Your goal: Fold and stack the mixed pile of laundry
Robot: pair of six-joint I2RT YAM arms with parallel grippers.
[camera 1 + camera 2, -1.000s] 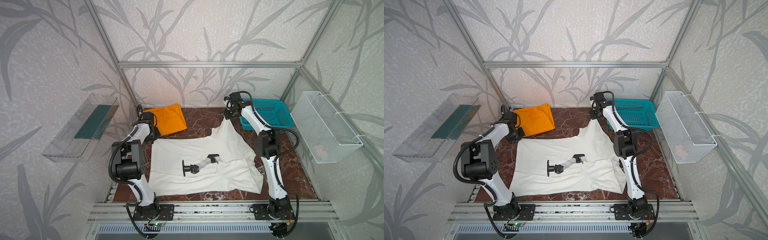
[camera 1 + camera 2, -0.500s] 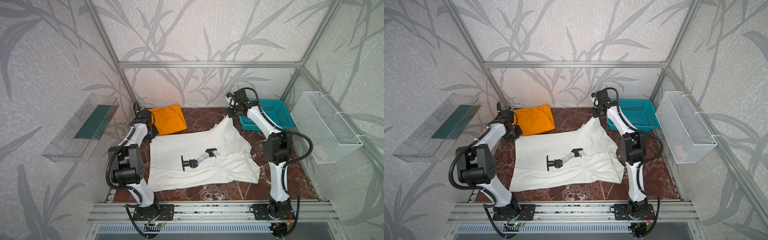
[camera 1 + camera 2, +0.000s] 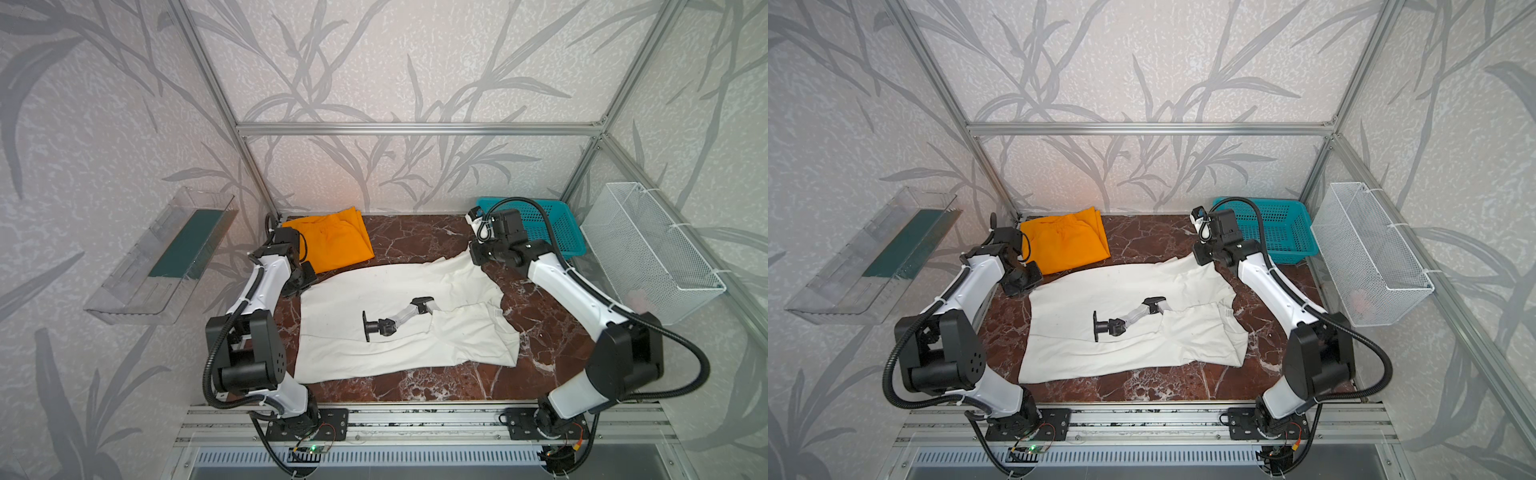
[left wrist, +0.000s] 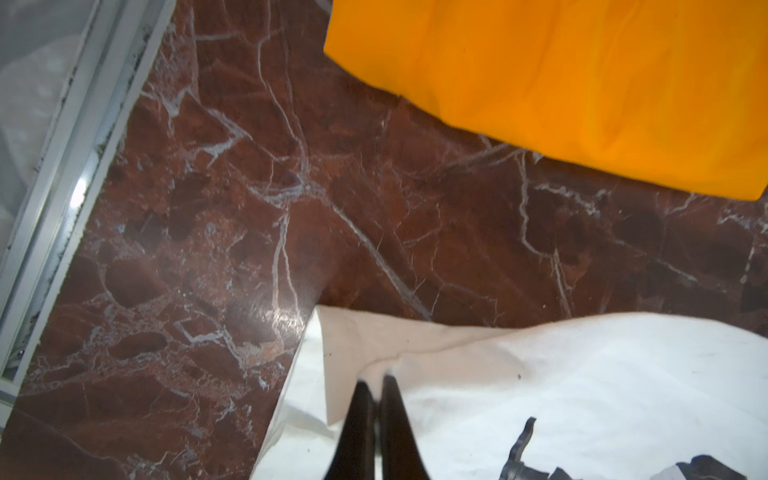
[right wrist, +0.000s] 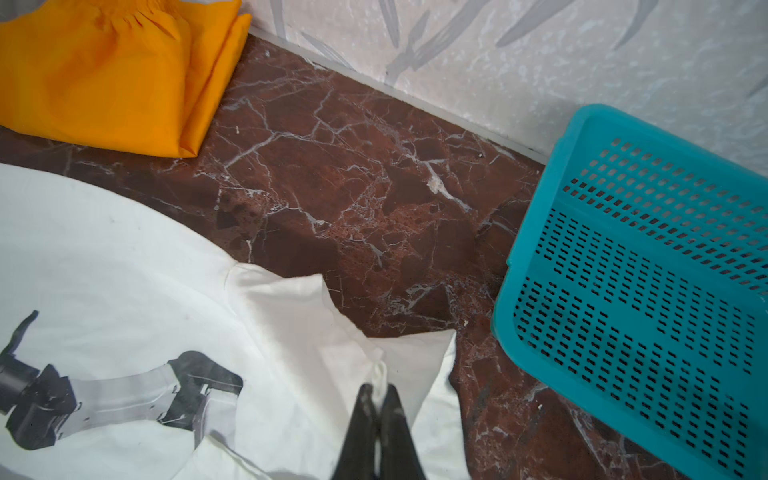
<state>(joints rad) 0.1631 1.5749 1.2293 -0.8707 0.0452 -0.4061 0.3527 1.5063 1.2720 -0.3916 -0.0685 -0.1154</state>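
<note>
The left tool [image 4: 376, 381] is clamped on one far corner of the white shirt [image 3: 365, 291], the right tool [image 5: 378, 390] on the other — probably to pull it taut and flat on the tabletop [image 3: 548, 345] for folding. The orange trousers [image 3: 332, 243] sit folded at the back — the stack's base, I'd say.

The left gripper [image 4: 376, 384] has its dark fingers [image 4: 358, 424] pinched together on a raised fold at the edge of the white shirt [image 4: 582, 374]. A strip of bare red-brown marble bench [image 4: 291, 208] separates the shirt from the orange trousers [image 4: 561, 83]. Part of the black-grey print [image 4: 523, 449] shows.
</note>
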